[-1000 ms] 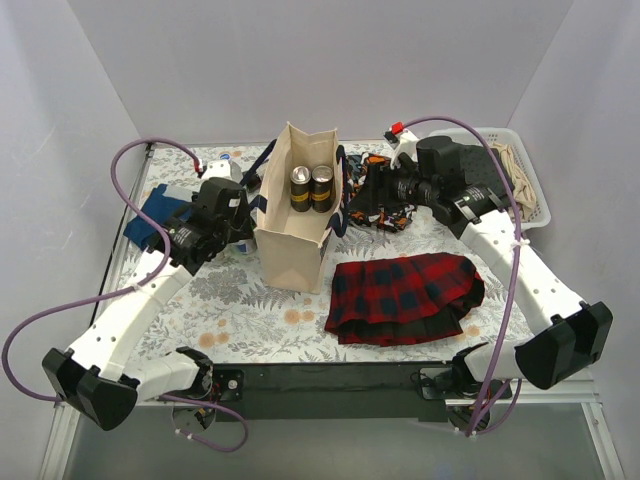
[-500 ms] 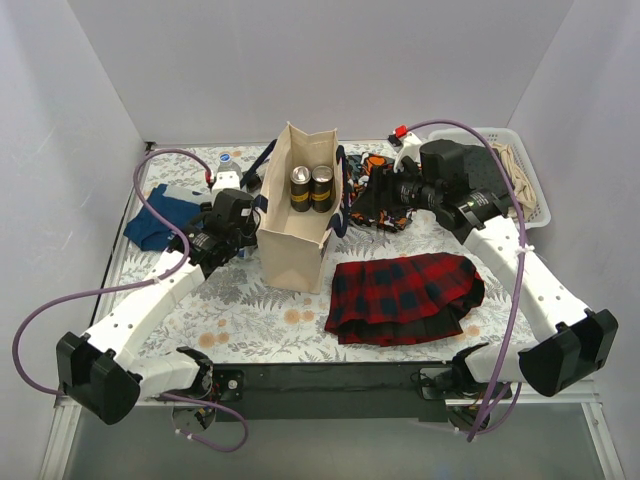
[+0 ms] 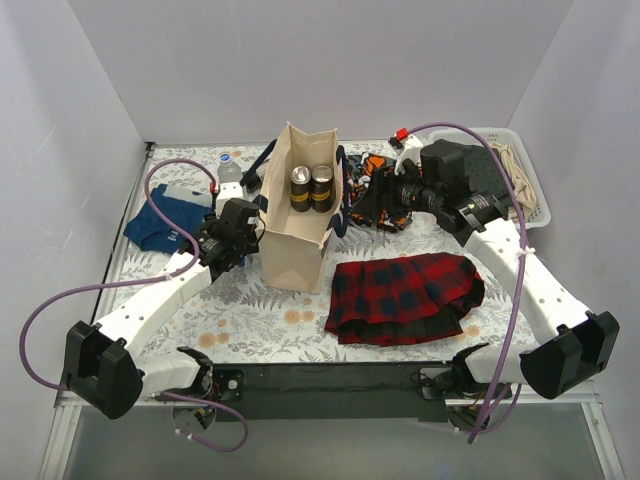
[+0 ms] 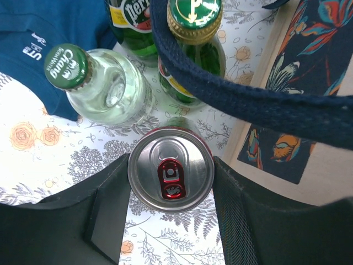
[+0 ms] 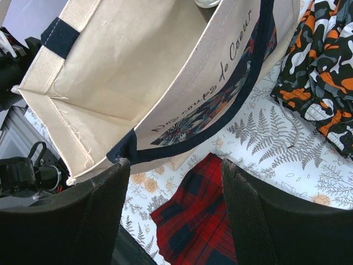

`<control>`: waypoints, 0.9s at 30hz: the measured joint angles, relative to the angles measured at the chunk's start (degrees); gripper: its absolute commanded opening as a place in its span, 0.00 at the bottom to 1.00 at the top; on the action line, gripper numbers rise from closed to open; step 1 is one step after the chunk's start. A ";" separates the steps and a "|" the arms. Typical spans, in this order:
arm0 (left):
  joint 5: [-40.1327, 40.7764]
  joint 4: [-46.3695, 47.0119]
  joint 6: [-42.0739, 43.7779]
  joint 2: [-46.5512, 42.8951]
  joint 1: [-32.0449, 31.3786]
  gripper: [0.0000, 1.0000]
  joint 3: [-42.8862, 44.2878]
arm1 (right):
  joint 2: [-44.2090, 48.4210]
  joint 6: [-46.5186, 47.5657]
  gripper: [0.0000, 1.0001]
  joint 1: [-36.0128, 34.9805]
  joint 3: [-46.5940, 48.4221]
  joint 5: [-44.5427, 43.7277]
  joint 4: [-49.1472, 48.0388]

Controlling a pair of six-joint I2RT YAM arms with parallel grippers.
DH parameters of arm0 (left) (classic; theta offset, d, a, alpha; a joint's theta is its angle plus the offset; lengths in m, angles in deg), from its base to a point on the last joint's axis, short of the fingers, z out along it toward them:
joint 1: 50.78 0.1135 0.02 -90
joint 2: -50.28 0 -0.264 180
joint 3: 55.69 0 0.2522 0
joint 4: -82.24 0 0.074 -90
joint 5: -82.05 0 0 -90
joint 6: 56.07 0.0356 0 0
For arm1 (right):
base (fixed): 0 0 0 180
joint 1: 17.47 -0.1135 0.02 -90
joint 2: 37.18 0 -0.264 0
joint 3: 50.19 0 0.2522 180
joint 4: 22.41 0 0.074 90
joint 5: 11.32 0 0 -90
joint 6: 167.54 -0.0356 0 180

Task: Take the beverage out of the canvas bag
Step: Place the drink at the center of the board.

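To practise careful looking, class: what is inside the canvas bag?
Two dark, yellow-labelled drinks stand side by side inside the canvas bag. Its walls cover their bases, the bag's floor and anything lower down.

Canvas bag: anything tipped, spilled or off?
Nothing spilled or tipped. The canvas bag stands upright and open with two cans upright inside. Only its navy handle flops outward across a green bottle.

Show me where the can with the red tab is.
In the left wrist view, the can sits clamped in the left gripper, just left of the canvas bag, next to a clear bottle and a green bottle.
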 measured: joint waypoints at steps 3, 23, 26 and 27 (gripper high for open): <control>-0.11 0.61 -0.39 0.76 0.00 0.00 -0.52 | 0.17 0.00 0.73 0.00 -0.44 -0.04 0.11; -0.07 3.34 -2.05 3.76 0.04 0.49 -1.36 | 0.22 0.26 0.73 0.00 -0.46 -0.17 0.09; -0.02 3.43 -2.08 3.76 0.04 0.52 -1.53 | 0.22 0.26 0.73 0.00 -0.46 -0.17 0.09; -0.02 3.39 -2.10 3.76 0.04 0.52 -1.55 | 0.22 0.26 0.73 0.00 -0.46 -0.17 0.09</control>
